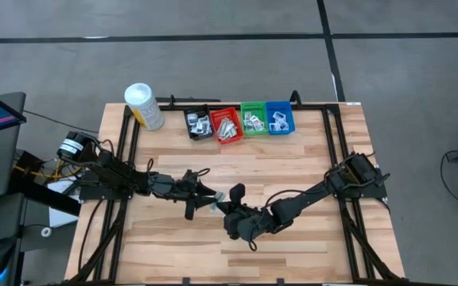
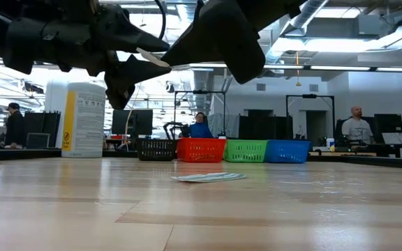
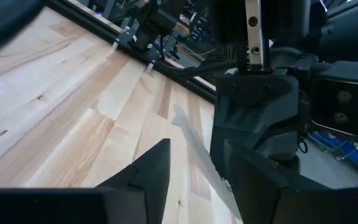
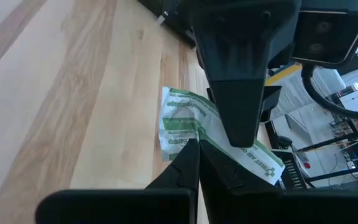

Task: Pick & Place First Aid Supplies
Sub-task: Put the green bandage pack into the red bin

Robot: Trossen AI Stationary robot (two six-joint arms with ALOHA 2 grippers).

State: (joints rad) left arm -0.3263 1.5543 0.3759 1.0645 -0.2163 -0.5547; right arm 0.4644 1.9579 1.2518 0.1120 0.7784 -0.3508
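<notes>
Both arms meet over the middle of the worktop (image 1: 308, 230), fingertips almost together. The left gripper (image 1: 199, 193) reaches toward the right arm with its fingers partly open; a thin pale strip packet (image 3: 199, 153) runs edge-on between them in the left wrist view, and whether a finger pad touches it cannot be told. The right gripper (image 1: 230, 208) has its fingers pinched tight together. A pale-green wrapped packet (image 4: 194, 127) shows just past the right fingertips, part hidden by the left gripper, long axis slanting away from those fingers. Another flat packet (image 2: 209, 177) lies on the worktop beneath the arms. Green print on the wrapper is too blurred to read. The white canister (image 1: 143, 106) carries a yellow label, text unreadable.
</notes>
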